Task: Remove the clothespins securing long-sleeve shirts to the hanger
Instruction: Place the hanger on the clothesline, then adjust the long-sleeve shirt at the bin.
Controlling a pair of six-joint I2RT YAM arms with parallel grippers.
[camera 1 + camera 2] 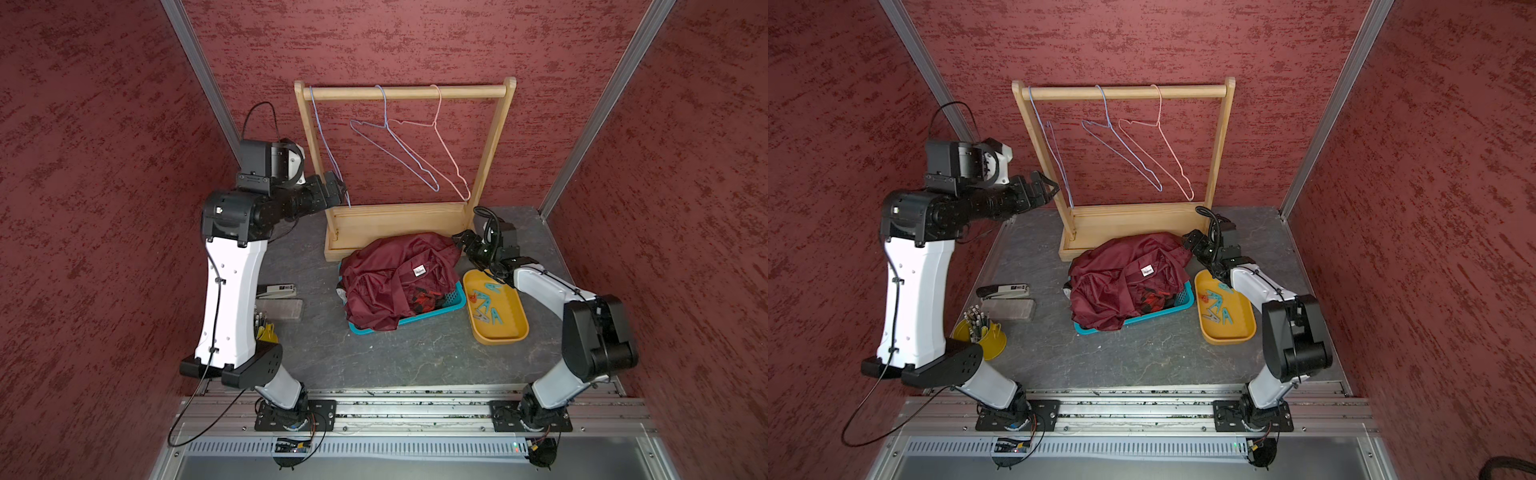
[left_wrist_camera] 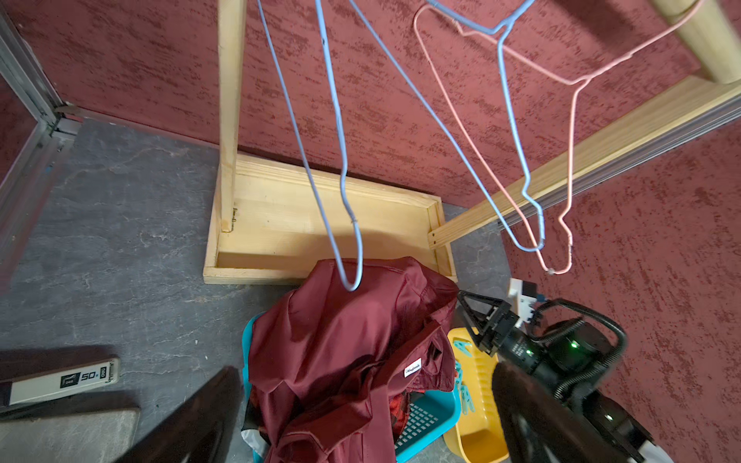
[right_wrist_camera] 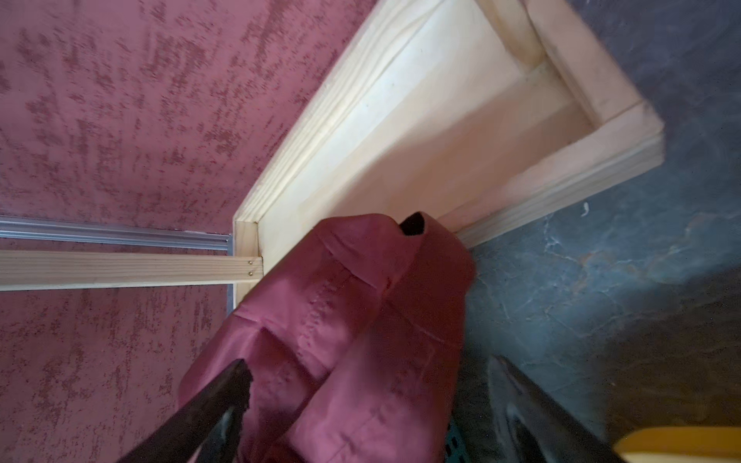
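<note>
Three wire hangers hang bare on the wooden rack (image 1: 407,92): two blue ones (image 1: 328,153) (image 1: 399,149) and a pink one (image 1: 446,145). The maroon satin shirt (image 1: 395,274) lies heaped in a teal basket (image 1: 440,309), with red-and-black plaid (image 1: 424,299) showing under it. Several teal clothespins (image 1: 486,303) lie in a yellow tray (image 1: 515,332). My left gripper (image 1: 340,189) is raised beside the leftmost blue hanger, open and empty. My right gripper (image 1: 459,241) is low at the shirt's right edge, its jaws wide with maroon fabric (image 3: 353,320) between them.
A stapler (image 1: 276,289) and a grey block (image 1: 282,309) lie on the slate table left of the basket. A yellow cup of pens (image 1: 984,332) stands by the left arm. Red walls close in behind and on both sides.
</note>
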